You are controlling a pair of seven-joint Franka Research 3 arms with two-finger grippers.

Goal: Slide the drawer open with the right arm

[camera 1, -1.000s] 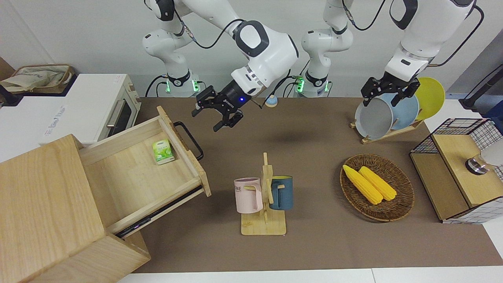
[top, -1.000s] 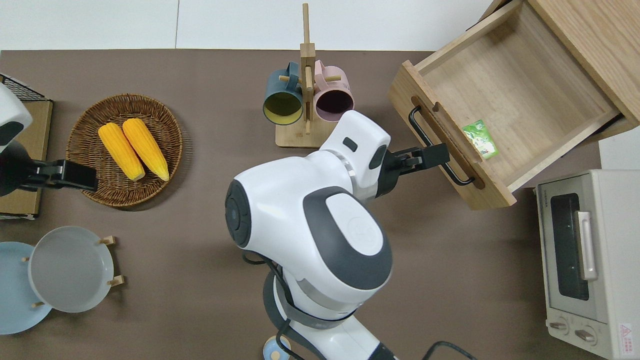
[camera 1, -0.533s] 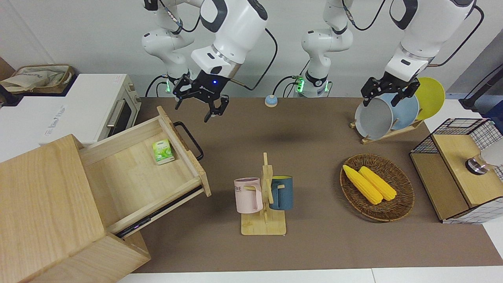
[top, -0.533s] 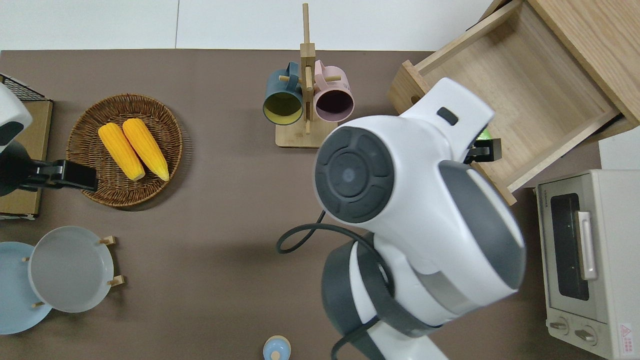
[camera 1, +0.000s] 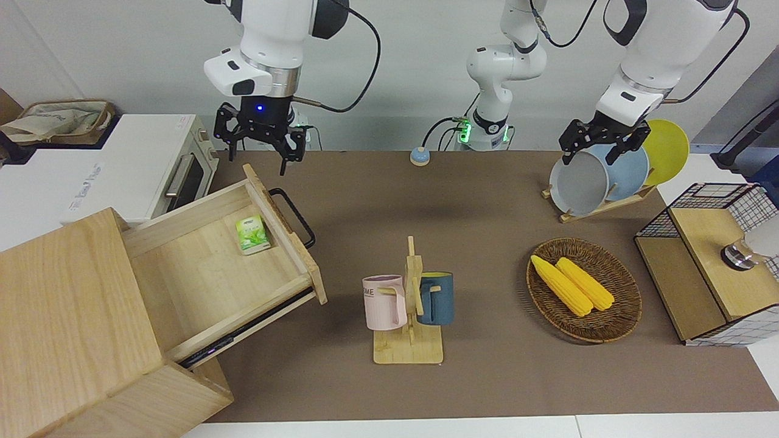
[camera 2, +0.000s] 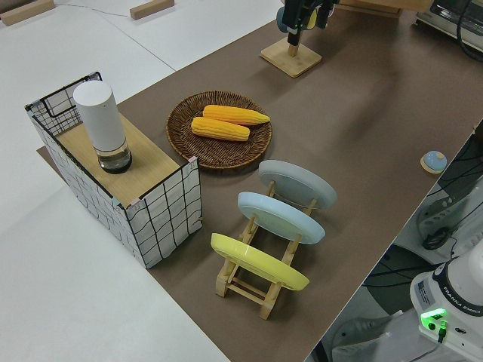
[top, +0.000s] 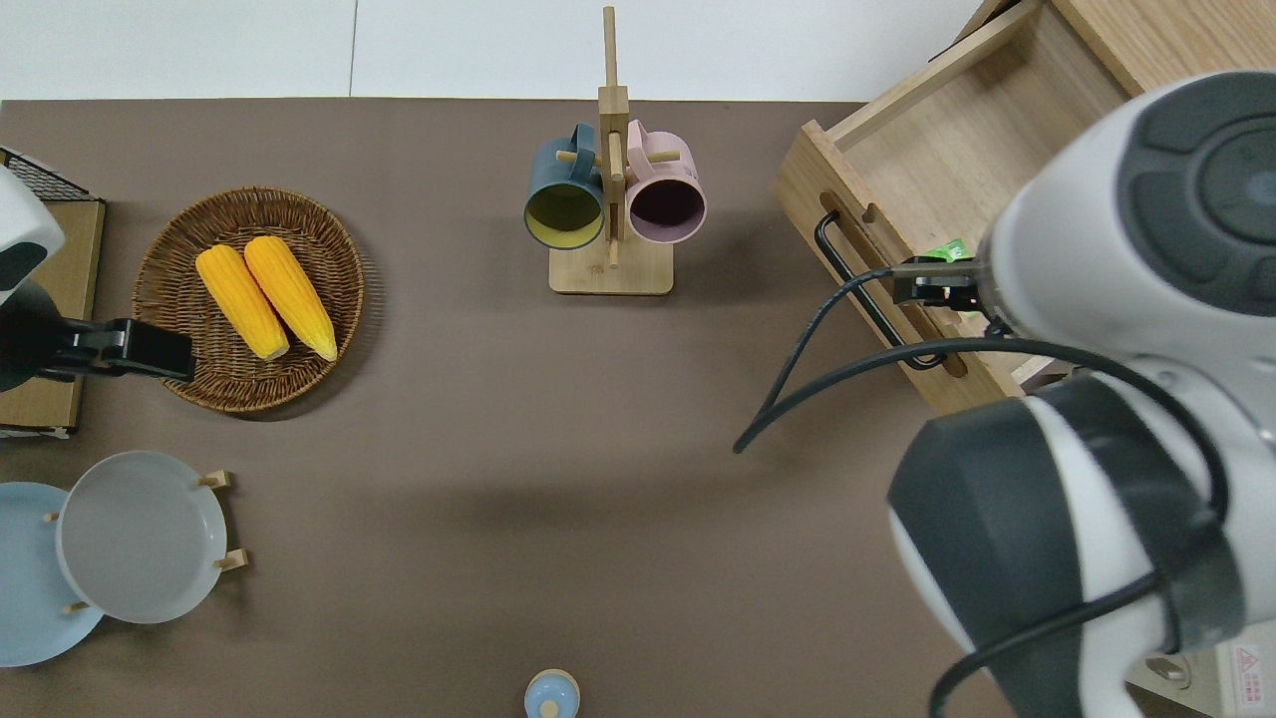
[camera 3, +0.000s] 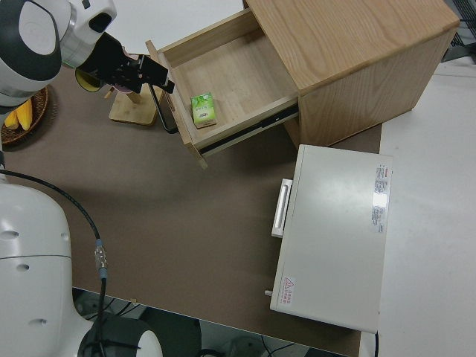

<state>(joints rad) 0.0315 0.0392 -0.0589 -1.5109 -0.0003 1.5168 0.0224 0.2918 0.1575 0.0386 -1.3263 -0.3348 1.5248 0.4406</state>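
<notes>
Brown matting covers the table (camera 1: 487,377), which carries one pale-wood cabinet (camera 1: 67,316) at the right arm's end. Its one drawer (camera 1: 207,280) stands pulled well out, with one black bar handle (camera 1: 294,217) on its front and one small green packet (camera 1: 252,234) lying inside against the front board. One white toaster oven (camera 1: 152,170) sits beside the cabinet, nearer to the robots. One wicker basket (camera 1: 584,291) holds two corn cobs (camera 1: 572,284). One rack holds three plates (camera 2: 275,237); one wooden stand carries two mugs (camera 1: 408,299). The right claw (camera 1: 259,146) hangs in the air over the drawer's front edge, fingers apart and holding nothing. The left arm is parked, its claw (camera 1: 599,146) spread open.
</notes>
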